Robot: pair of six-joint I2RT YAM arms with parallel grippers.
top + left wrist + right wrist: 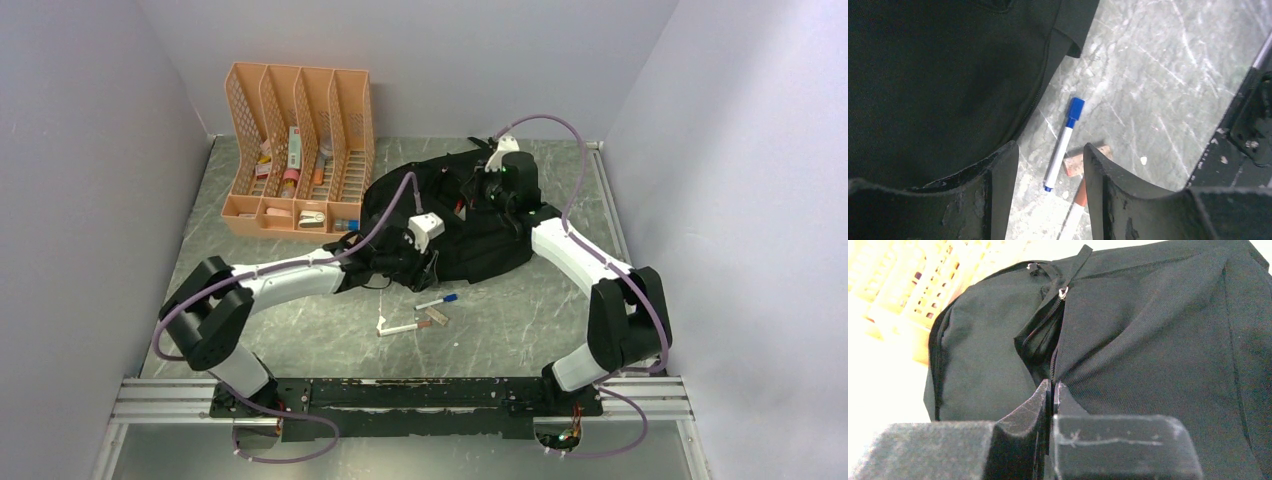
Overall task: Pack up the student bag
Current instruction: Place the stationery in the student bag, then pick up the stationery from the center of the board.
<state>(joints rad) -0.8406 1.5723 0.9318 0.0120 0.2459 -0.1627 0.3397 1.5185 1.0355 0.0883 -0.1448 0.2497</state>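
The student bag (470,235) lies flat, black, in the middle of the table. Its zip (1045,322) gapes part way. My right gripper (1053,385) is shut on the fabric edge beside that zip opening, on top of the bag (1158,340). My left gripper (1050,155) hovers open at the bag's near-left edge (938,75) with nothing between its fingers. Below it on the table lie a blue-capped marker (1063,145), a pinkish eraser (1073,166) and an orange-capped marker (1075,207). In the top view the left gripper (395,265) is above and left of the blue-capped marker (437,301).
An orange four-slot file rack (300,150) with small stationery stands at the back left, touching the bag's left side. The orange-capped marker (400,328) and the eraser (435,317) lie in front of the bag. Grey walls close in both sides and the back.
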